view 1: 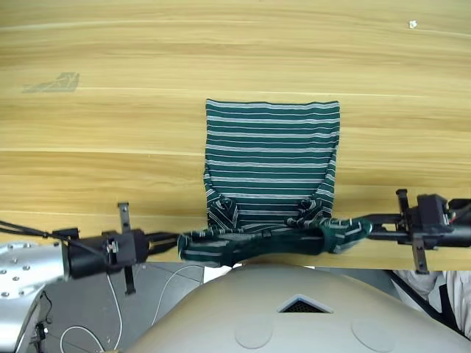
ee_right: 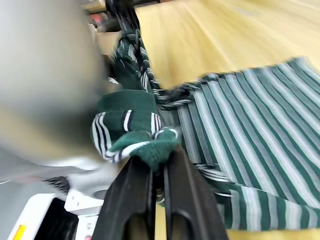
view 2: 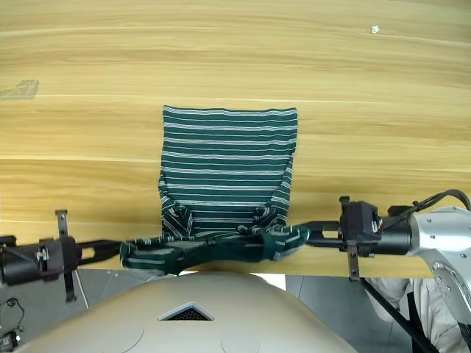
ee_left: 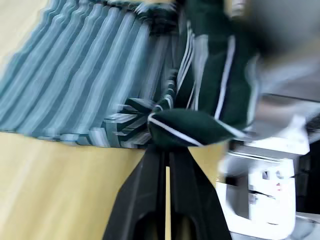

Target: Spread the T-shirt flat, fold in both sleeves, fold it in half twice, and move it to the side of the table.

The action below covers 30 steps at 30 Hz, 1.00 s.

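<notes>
The green T-shirt (view 1: 271, 151) with white stripes lies on the wooden table (view 1: 110, 132), sleeves folded in, forming a narrow rectangle. Its near end is bunched and lifted at the table's front edge. My left gripper (view 1: 179, 241) is shut on the left corner of that bunched end, seen close in the left wrist view (ee_left: 165, 142). My right gripper (view 1: 366, 229) is shut on the right corner, with cloth pinched between the black fingers (ee_right: 145, 175). The cloth between the two grippers sags as a thick roll (view 2: 213, 250).
The table stretches wide to the left, right and far side of the shirt. A small white scrap (view 1: 413, 24) lies at the far right. Cables (view 1: 118, 309) and floor show below the table's front edge.
</notes>
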Each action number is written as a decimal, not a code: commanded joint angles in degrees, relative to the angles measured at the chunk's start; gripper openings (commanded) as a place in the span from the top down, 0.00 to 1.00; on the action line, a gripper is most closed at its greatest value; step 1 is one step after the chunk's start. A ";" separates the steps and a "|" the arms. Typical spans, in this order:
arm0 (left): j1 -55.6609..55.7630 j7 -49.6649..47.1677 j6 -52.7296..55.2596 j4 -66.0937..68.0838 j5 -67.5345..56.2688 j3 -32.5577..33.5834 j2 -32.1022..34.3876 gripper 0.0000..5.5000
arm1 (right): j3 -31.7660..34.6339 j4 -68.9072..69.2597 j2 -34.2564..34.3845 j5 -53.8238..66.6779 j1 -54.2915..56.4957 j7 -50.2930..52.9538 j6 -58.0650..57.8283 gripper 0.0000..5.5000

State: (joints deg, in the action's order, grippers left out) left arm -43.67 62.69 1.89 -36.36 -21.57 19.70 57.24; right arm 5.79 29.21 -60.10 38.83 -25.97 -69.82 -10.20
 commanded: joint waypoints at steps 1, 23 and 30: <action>24.75 -5.23 3.50 9.69 5.65 -11.96 -3.61 1.00 | -7.04 -12.23 7.11 -7.90 17.78 1.74 1.61 1.00; 56.54 -24.86 -5.52 47.76 24.99 -26.73 -23.71 0.94 | -14.21 -72.72 30.01 -33.42 59.52 9.05 29.59 1.00; 61.72 -33.72 -6.13 56.53 26.25 -24.74 -28.22 0.78 | -12.39 -84.25 33.47 -39.09 64.89 25.51 35.04 0.77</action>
State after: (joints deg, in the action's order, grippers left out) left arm 14.84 32.76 -4.36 16.39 3.46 -6.47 30.66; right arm -7.51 -51.38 -27.09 1.38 36.54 -49.00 24.20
